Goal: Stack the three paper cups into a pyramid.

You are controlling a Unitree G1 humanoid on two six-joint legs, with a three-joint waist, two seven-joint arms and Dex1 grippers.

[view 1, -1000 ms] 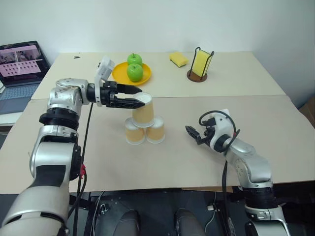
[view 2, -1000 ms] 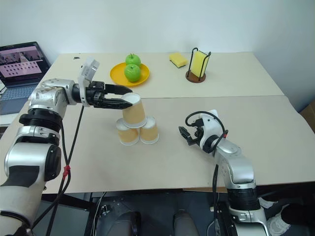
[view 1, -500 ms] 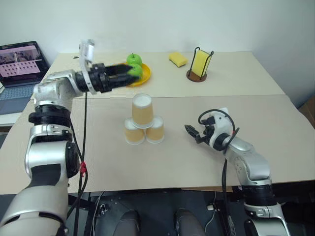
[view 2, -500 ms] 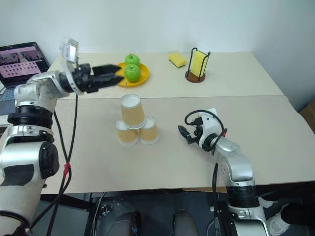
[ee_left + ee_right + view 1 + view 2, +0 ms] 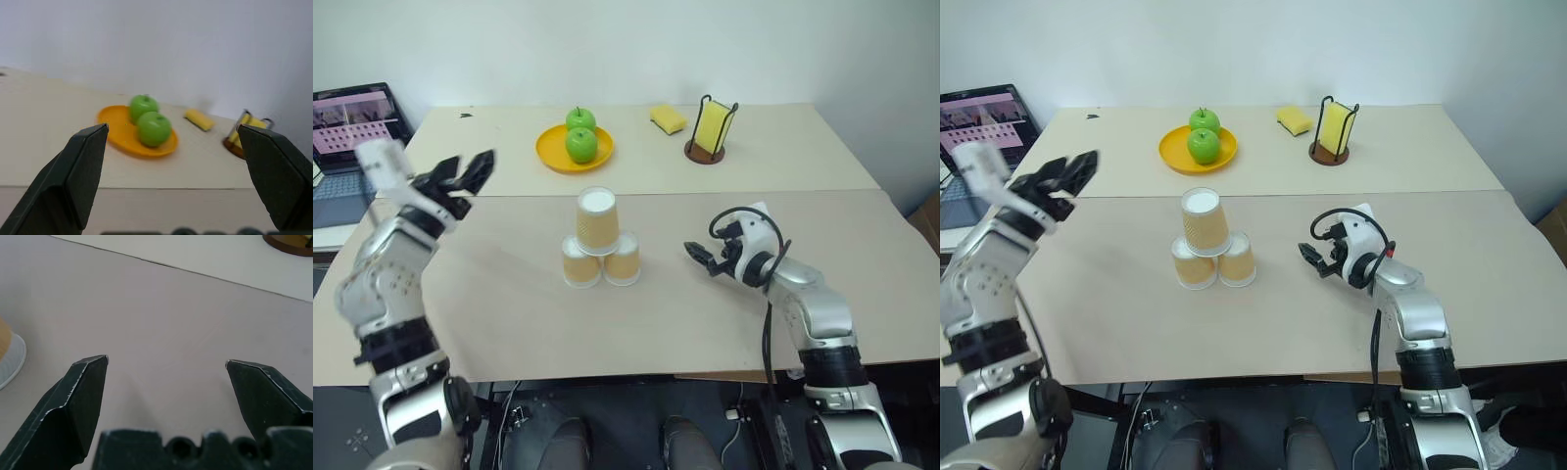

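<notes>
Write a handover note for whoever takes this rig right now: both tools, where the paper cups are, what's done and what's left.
Left tool: open, empty, raised at the table's left side, away from the cups.
Right tool: open, empty, low over the table right of the cups.
Three tan paper cups with white bases: mid-table, upside down, two side by side, the third on top.
Done: pyramid stands, nothing touching it.
Left: likely nothing; just keep both arms clear.

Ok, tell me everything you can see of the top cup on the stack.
The top cup is a small tapered paper cup with tan-orange sides, standing upside down so its white base faces up and its wider white rim is at the bottom. It looks upright and intact. It rests on the two lower cups, bridging them where they stand side by side on the near table, in front of the orange plate. Neither pincer touches it: the left pincer is off to the side, the right pincer apart too.
</notes>
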